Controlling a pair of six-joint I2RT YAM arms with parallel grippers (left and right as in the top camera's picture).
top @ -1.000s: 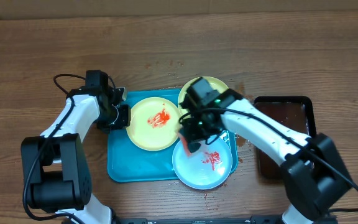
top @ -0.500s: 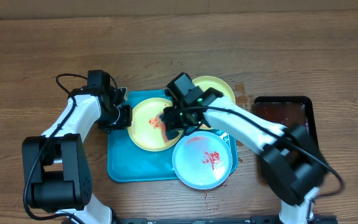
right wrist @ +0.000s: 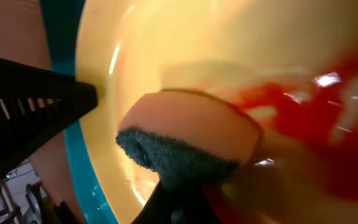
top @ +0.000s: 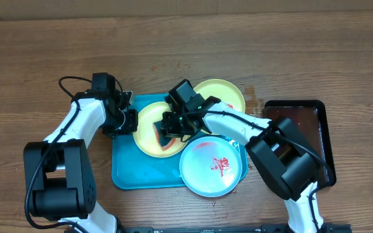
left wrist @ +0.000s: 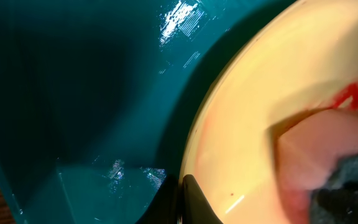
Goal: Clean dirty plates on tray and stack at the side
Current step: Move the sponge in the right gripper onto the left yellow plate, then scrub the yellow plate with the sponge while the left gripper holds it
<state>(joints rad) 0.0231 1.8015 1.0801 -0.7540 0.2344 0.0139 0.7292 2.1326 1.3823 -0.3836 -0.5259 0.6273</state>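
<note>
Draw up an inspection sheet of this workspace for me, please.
Surface: wooden table, with a few dark spots right of the turquoise tray.
Job's things: yellow plate on the turquoise tray, red-smeared. The light green plate and blue plate overhang the tray's right side, and the blue plate is red-smeared.
Clutter: dark tray at the right.
Grippers: left gripper clamps the yellow plate's left rim. The right gripper presses a sponge onto that plate.
Cables: black cable loops beside the left arm.
Surroundings: pale board along the far edge.
</note>
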